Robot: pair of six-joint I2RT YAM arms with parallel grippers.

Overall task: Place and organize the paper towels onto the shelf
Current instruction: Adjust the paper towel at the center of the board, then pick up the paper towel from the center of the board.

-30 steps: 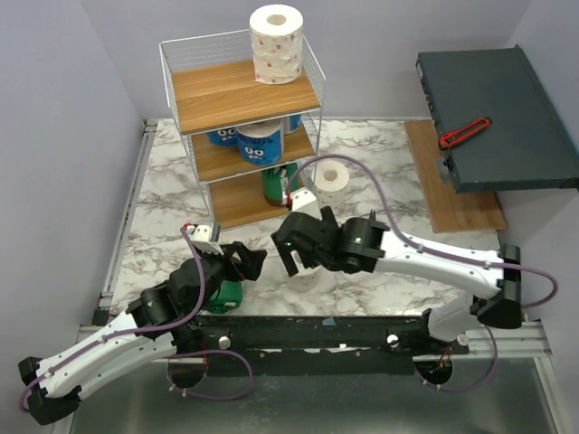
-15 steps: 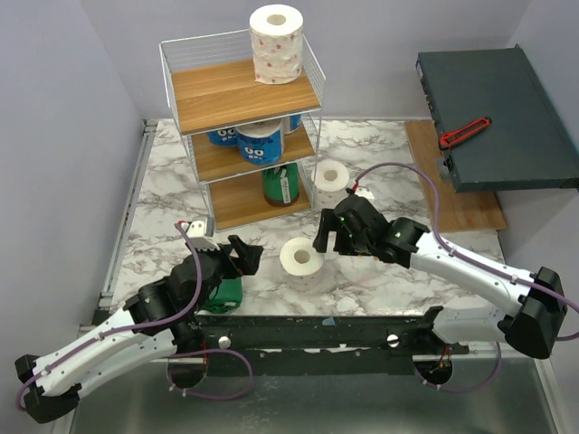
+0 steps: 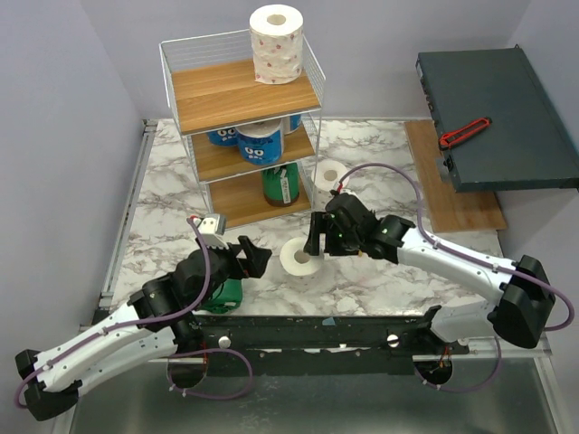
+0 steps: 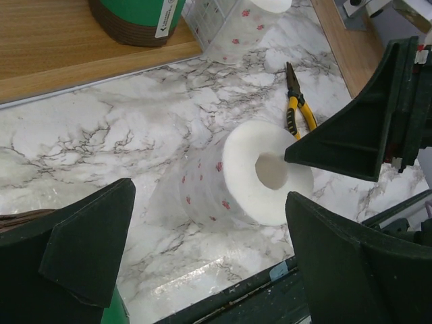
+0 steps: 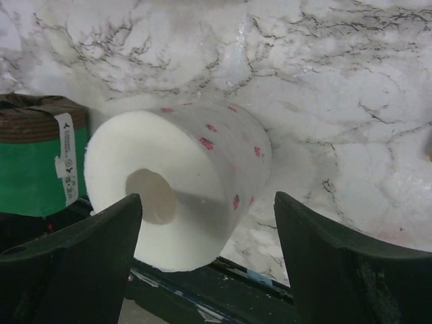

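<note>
**Operator:** Marble table [image 3: 380, 149] fills my screen. The wire shelf [image 3: 226, 95] stands at the far left of it, and a dark box [image 3: 493, 108] sits off to the far right.

**Supervisor:** What's on the shelf?

**Operator:** I see a speckled top roll [image 3: 276, 43] upright on the top board, right end. Blue rolls [image 3: 261, 143] are on the middle board and a green roll [image 3: 281, 185] on the bottom one.

**Supervisor:** And off it?

**Operator:** An upright roll [image 3: 331, 174] stands on the table just right of the shelf. A loose roll [image 3: 299, 257] stands upright near the front edge, between my two claws. A second green roll [image 3: 224, 295] is partly hidden under my left arm.

**Supervisor:** Claws?

**Operator:** My left claw [image 3: 249, 258] is spread wide just left of the loose roll, with nothing in it. My right claw [image 3: 313, 242] is just right of it, also spread wide and holding nothing. One fingertip sits by the core hole, and I can't tell whether it's touching.

**Supervisor:** Anything small?

**Operator:** Yellow pliers [image 4: 297, 108] lie on the table just beyond the loose roll.
</note>
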